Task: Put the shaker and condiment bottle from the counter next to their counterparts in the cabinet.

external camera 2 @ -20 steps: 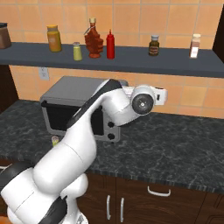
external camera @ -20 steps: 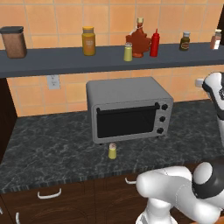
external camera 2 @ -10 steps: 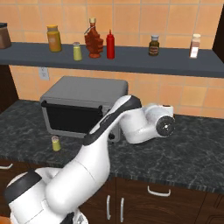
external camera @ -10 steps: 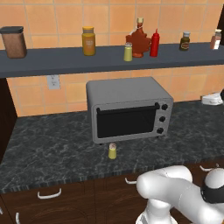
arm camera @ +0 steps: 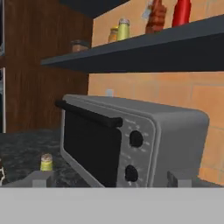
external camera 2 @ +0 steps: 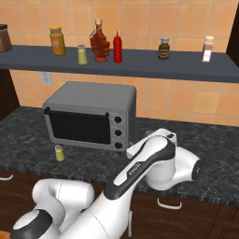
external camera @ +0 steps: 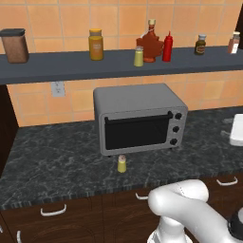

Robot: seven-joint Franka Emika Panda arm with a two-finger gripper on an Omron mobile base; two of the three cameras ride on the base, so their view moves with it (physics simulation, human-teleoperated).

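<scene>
A small yellow-green shaker (external camera: pixel 122 163) (external camera 2: pixel 59 152) (arm camera: pixel 46 162) stands on the dark counter just in front of the toaster oven's left corner. Its twin (external camera: pixel 138 56) (external camera 2: pixel 82 54) (arm camera: pixel 124 29) sits on the slate-grey cabinet shelf (external camera: pixel 71 66) (external camera 2: pixel 163 65) (arm camera: pixel 153 48). Beside the twin are the red maple-leaf bottle (external camera: pixel 150 43) (external camera 2: pixel 99 43) (arm camera: pixel 156 16) and, right of that, the red condiment bottle (external camera: pixel 167 47) (external camera 2: pixel 117 47) (arm camera: pixel 181 12). My gripper (arm camera: pixel 110 180) is open and empty, low over the counter to the right of the oven, looking along its front towards the counter shaker.
A grey toaster oven (external camera: pixel 137 118) (external camera 2: pixel 88 114) (arm camera: pixel 131 140) fills the counter's middle. The shelf also carries a brown canister (external camera: pixel 14 45), an orange-yellow jar (external camera: pixel 96 44), a dark brown bottle (external camera 2: pixel 163 48) and a pale spice jar (external camera 2: pixel 207 49). Drawers with white handles (external camera: pixel 52 210) run below.
My arm has swung down from high at the right to low over the counter beside the oven. The jaws stayed open. Shaker and bottles have not moved.
</scene>
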